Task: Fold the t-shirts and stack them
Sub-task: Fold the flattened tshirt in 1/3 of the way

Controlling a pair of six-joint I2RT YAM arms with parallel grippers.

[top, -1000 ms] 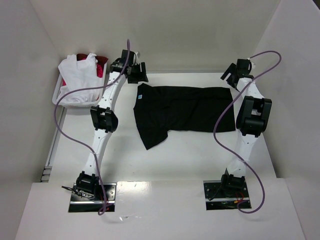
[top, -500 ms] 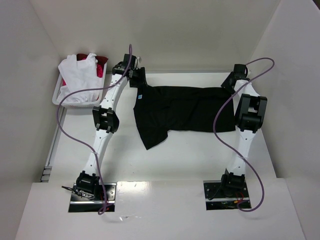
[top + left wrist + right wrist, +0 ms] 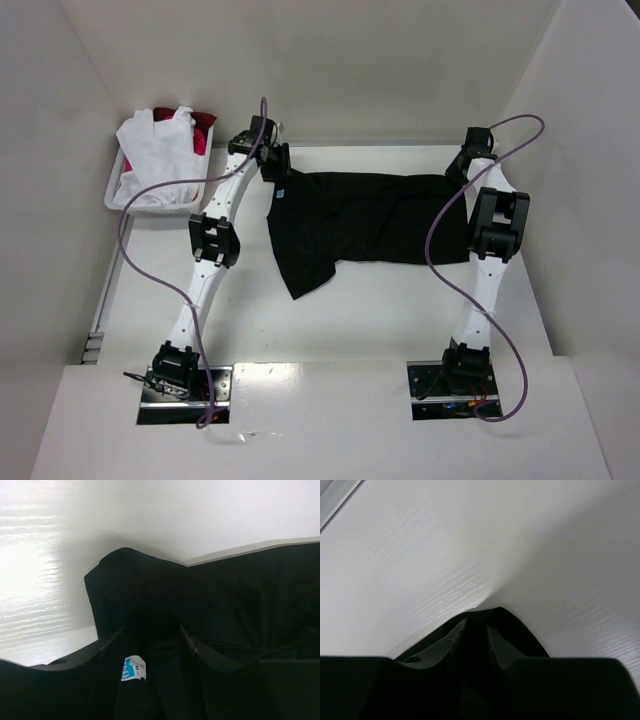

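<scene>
A large black t-shirt (image 3: 370, 220) lies spread flat on the white table, its light-blue neck label (image 3: 282, 193) at the far left. My left gripper (image 3: 277, 172) is down on the shirt's far left corner. In the left wrist view its gripper (image 3: 151, 632) is closing on a raised ridge of the black t-shirt (image 3: 225, 610), beside the label (image 3: 132, 668). My right gripper (image 3: 462, 165) is at the far right corner. Its wrist view shows that gripper (image 3: 476, 625) shut on the pointed corner of the black t-shirt (image 3: 520, 633). A white t-shirt (image 3: 155, 150) and a red t-shirt (image 3: 203, 130) lie in the basket.
A white basket (image 3: 118, 200) stands at the far left against the enclosure wall. White walls close in the table at the back and on both sides. Purple cables loop off both arms over the table.
Both grippers have come down onto the black t-shirt's far corners and their jaws have narrowed onto the cloth. The shirt itself lies as before.
</scene>
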